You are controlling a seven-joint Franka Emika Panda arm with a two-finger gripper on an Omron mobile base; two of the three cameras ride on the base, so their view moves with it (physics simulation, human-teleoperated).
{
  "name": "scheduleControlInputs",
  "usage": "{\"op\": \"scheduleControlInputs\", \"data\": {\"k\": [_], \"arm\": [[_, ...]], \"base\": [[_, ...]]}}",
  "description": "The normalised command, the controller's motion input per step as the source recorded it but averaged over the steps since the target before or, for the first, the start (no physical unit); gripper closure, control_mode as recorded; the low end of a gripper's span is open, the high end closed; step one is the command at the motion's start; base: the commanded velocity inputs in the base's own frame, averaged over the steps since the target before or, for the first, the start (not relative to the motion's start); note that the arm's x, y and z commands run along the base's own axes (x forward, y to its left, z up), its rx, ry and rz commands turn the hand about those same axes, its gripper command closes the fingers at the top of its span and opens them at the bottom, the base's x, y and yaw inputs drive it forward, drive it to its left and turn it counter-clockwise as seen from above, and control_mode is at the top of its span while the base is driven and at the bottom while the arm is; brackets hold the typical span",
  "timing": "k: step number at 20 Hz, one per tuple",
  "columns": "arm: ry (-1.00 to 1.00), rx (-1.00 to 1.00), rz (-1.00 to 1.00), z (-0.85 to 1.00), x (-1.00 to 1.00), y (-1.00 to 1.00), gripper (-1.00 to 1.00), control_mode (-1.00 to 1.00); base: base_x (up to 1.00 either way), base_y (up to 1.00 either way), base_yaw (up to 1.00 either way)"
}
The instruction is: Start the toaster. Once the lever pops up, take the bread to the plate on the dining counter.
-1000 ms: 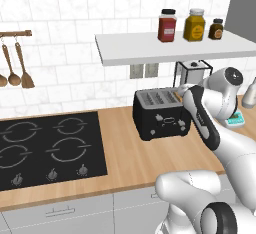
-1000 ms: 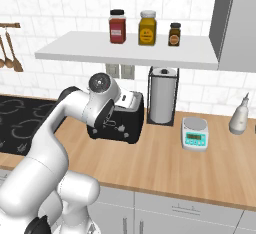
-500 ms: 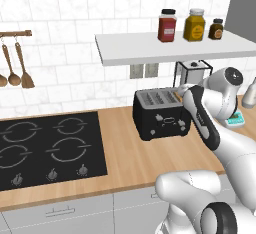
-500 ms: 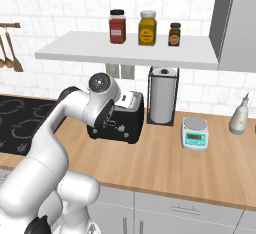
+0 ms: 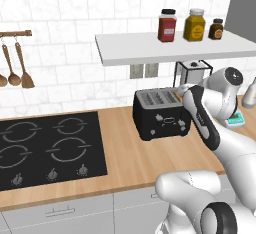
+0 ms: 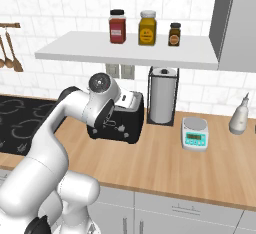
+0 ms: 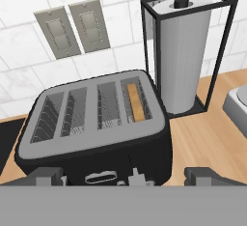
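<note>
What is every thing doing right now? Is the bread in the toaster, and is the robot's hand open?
toaster: upright on the wooden counter, three slots empty.
bread: standing down inside the toaster's rightmost slot.
gripper: open, holding nothing, just in front of the toaster.
paper towel roll: upright in its black wire holder.

above toaster [image 7: 96, 123]: free | right: paper-towel holder [image 7: 185, 51] blocks | overhead: shelf [image 5: 170, 48]

The black toaster [image 5: 161, 114] sits at mid-frame on the wooden counter [image 5: 125, 153], with the stovetop [image 5: 47, 150] at lower left. The white arm [image 5: 205, 118] crosses its right end, probably hiding the gripper. Three jars [image 5: 190, 25] stand on the shelf [image 5: 175, 48] at upper right.
</note>
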Motion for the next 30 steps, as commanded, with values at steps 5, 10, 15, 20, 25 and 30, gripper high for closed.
{"op": "scheduleControlInputs", "data": {"k": [5, 10, 15, 20, 25, 30], "arm": [[0.00, 0.00, 0.00, 0.00, 0.00, 0.00, -1.00, -1.00], [0.00, 0.00, 0.00, 0.00, 0.00, 0.00, -1.00, -1.00], [0.00, 0.00, 0.00, 0.00, 0.00, 0.00, -1.00, -1.00], [0.00, 0.00, 0.00, 0.00, 0.00, 0.00, -1.00, -1.00], [0.00, 0.00, 0.00, 0.00, 0.00, 0.00, -1.00, -1.00], [0.00, 0.00, 0.00, 0.00, 0.00, 0.00, -1.00, -1.00]], "base": [[0.00, 0.00, 0.00], [0.00, 0.00, 0.00], [0.00, 0.00, 0.00], [0.00, 0.00, 0.00], [0.00, 0.00, 0.00], [0.00, 0.00, 0.00]]}}
